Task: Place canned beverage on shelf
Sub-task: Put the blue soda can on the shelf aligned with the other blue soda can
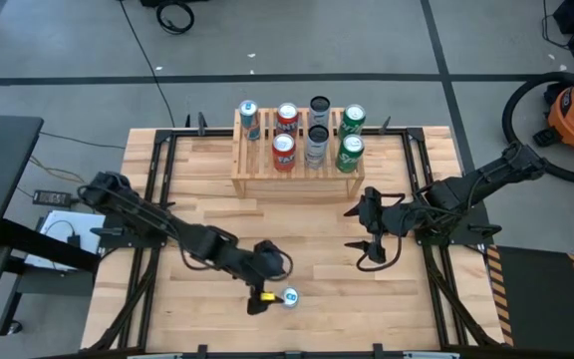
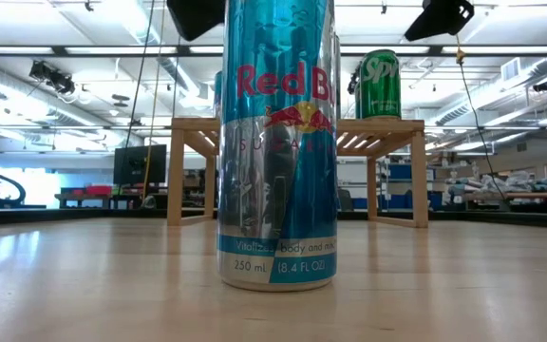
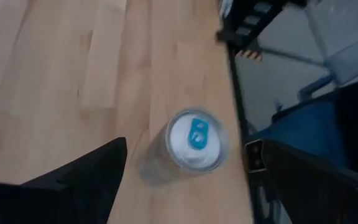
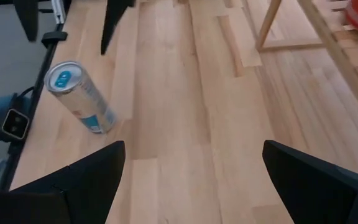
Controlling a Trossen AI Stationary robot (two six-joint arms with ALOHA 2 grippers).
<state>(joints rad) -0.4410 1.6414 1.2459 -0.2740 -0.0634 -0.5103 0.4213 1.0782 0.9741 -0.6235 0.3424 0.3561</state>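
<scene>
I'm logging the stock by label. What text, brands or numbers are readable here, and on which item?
"Red Bu", cut off by the can's curve: on the blue-and-silver can standing alone near the table's front edge.
"250 mL (8.4 FL OZ)": bottom band of that can.
"Vitalizes body and mind": same can, just above the band, faint.
"SUGAR": same can, partly legible.
"Sp", cut off: on the green can on the shelf.
Labels on the other shelf cans: too small to read.

The Red Bull can (image 1: 289, 297) I'm after stands upright near the table's front edge, slim, blue and silver, its blue pull tab up; the label reads 250 mL. It stands well apart from the shelf (image 1: 257, 178), a light slatted wooden rack with a single flat tier at the table's far side, which already carries seven upright cans.
</scene>
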